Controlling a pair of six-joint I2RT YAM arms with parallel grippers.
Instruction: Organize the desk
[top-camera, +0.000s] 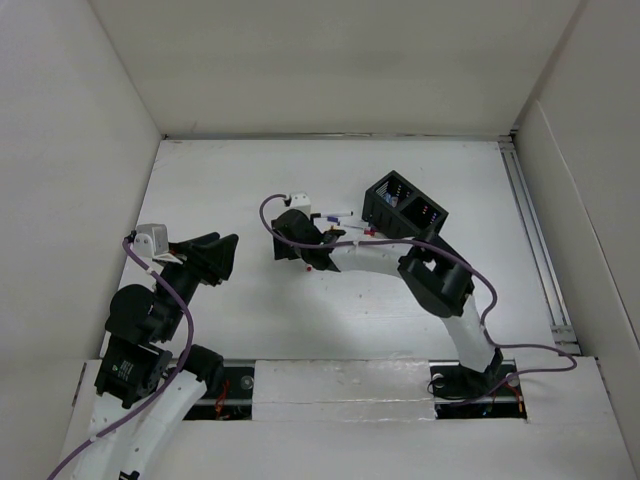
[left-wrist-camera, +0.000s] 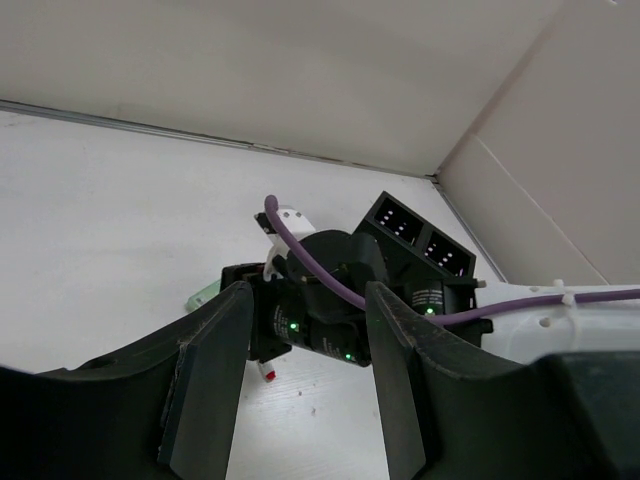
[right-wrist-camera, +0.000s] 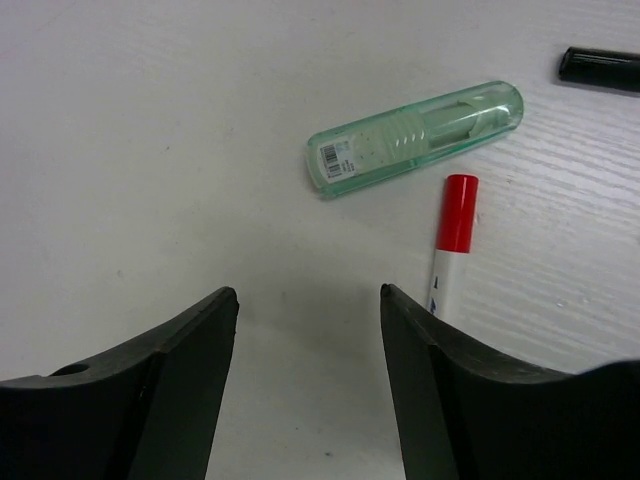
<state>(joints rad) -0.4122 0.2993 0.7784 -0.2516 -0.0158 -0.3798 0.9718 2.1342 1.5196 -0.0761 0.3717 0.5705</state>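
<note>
**Desk (top-camera: 330, 320), large flat white matte tabletop, not yet tidy**

It lies under both arms. We see the right gripper (right-wrist-camera: 308, 300) low over it, jaws wide and empty. The red-capped white marker (right-wrist-camera: 452, 240) lies just beside one finger, its long axis pointing away from the pincer. The translucent green plastic tube (right-wrist-camera: 415, 135) lies beyond, crosswise. The left gripper (top-camera: 215, 250), parted and empty, is well apart, so we judge the right arm nearer.

Black mesh organizer (top-camera: 405, 207) stands on the desk (top-camera: 230, 180), the right tool (top-camera: 285, 240) near it
</note>
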